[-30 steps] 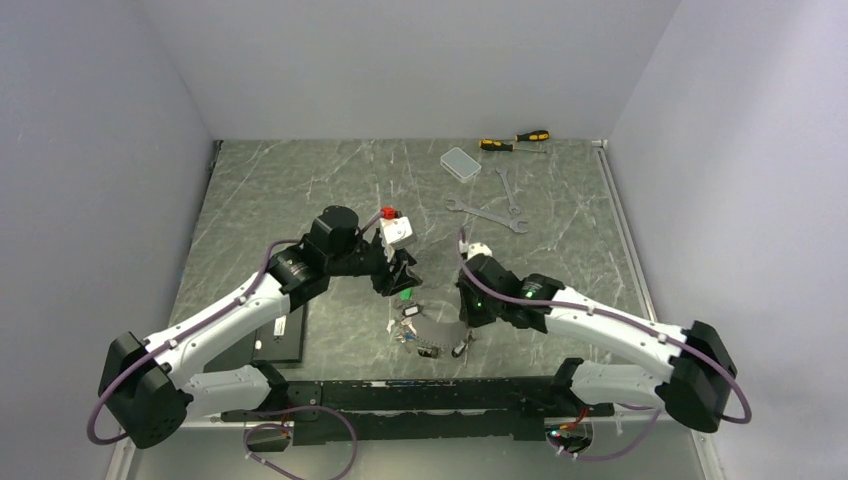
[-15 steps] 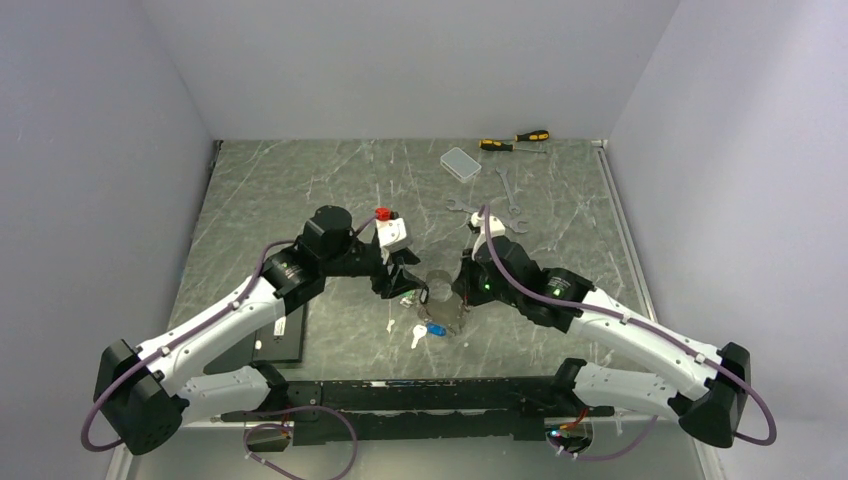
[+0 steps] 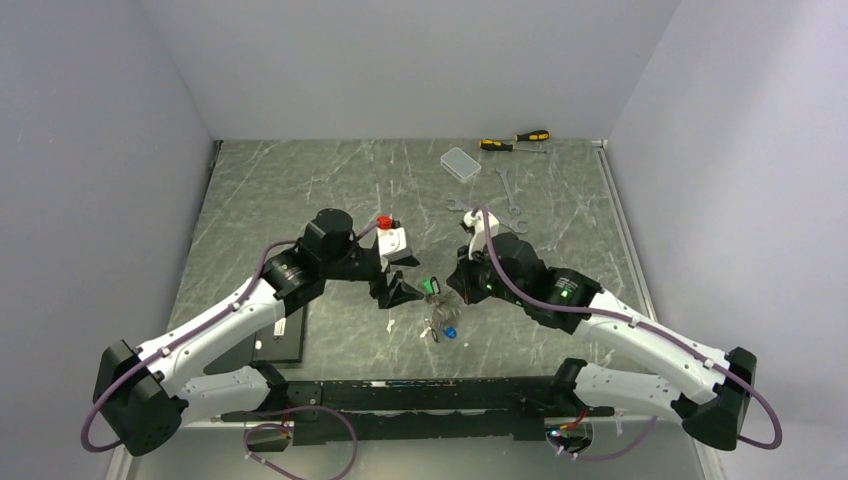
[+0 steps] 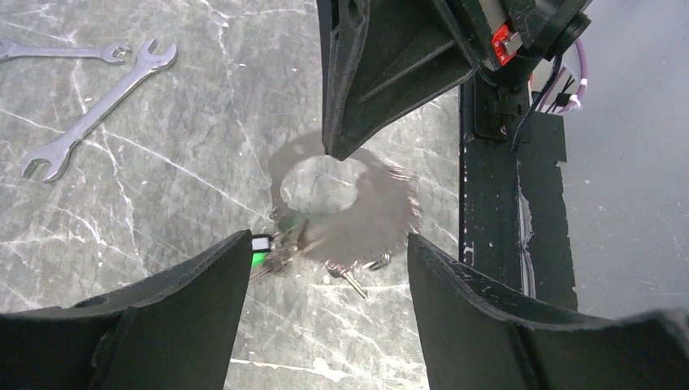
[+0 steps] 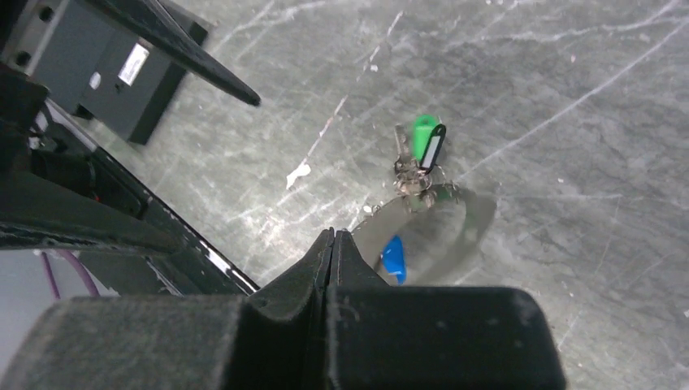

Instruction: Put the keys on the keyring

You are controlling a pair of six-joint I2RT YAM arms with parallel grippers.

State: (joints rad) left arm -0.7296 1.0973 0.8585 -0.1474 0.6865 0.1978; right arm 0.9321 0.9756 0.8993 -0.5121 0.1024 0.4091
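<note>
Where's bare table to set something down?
Free: far-left grey marble tabletop, left of the clear plastic box; also right of the silver wrenches. Crowded: centre, where left gripper faces right gripper shut on thin silver wire keyring with keys.
</note>
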